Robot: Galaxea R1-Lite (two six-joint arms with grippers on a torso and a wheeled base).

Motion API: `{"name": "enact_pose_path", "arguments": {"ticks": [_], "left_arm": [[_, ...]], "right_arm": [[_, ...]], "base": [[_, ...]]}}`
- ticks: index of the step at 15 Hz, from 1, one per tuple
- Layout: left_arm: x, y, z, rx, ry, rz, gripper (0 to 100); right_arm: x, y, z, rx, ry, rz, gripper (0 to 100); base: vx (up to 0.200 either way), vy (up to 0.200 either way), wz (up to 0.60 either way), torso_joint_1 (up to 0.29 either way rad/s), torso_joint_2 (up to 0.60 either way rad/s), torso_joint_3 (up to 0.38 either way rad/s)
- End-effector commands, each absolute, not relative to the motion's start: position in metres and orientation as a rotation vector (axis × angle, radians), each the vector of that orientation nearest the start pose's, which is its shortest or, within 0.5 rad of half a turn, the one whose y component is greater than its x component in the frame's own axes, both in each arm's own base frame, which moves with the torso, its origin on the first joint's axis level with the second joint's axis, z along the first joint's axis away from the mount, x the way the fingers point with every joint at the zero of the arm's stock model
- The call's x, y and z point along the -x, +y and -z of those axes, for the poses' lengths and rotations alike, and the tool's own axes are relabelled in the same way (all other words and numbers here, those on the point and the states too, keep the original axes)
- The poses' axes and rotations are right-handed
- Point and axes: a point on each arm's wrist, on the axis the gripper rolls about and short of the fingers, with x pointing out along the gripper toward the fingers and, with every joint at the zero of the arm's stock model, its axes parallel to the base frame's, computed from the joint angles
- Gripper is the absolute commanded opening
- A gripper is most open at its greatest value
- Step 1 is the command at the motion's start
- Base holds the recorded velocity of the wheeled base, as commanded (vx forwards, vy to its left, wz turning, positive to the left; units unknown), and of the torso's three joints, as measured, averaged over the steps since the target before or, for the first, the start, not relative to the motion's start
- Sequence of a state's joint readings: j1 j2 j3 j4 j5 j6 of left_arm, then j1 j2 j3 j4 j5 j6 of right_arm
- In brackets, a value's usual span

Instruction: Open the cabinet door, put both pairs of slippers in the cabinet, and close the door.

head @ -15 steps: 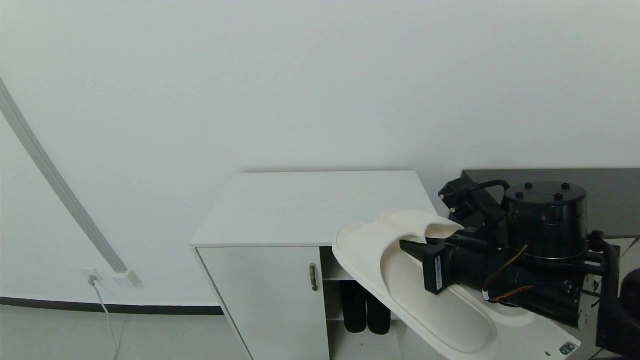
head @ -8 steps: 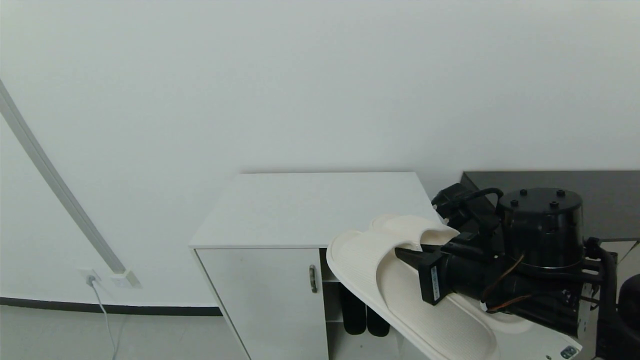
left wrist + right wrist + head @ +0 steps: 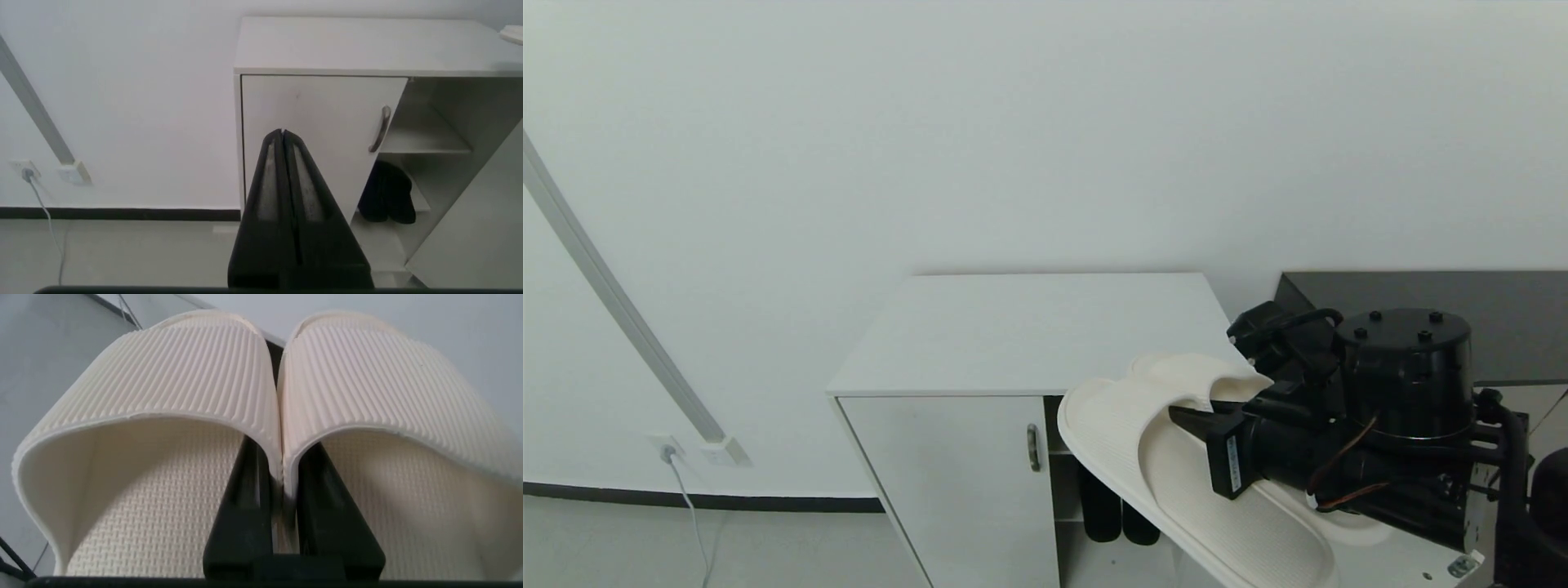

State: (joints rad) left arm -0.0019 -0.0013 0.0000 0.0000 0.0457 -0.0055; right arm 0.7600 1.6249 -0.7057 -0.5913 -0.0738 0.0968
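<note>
We see white slippers held at the open cabinet.
The right gripper is clamped on the pair's inner sides, one finger under each strap. It holds them side by side in the air, just in front of the cabinet's open right half. Black slippers stand inside, under a shelf. The left door is closed. The left gripper has its fingers pressed together, empty, and faces the cabinet.
</note>
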Motion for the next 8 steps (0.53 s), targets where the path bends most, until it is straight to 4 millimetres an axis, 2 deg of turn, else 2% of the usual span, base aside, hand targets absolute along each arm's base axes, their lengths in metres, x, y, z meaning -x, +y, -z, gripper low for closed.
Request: {"name": "enact_pose_path", "arguments": {"ticks": [1,5,8], "left_arm": [[0.0228,0.0011,-0.0755,0.006,0.000,-0.044,0],[0.0228,0.0011,-0.0755,0.006,0.000,-0.044,0],[0.0228,0.0011,-0.0755,0.006,0.000,-0.044,0]], "right_arm": [[-0.2040,0.1919,-0.1727,0.044,0.340,-0.665,0],[-0.2040,0.1920,-0.1718,0.046,0.344,-0.664,0],[-0.2040,0.1920,-0.1718,0.046,0.344,-0.664,0]], "base": [[0.000,0.000,0.00,-0.163,0.38,0.203],[0.000,0.000,0.00,-0.167,0.40,0.229],[0.000,0.000,0.00,-0.217,0.52,0.307]]}}
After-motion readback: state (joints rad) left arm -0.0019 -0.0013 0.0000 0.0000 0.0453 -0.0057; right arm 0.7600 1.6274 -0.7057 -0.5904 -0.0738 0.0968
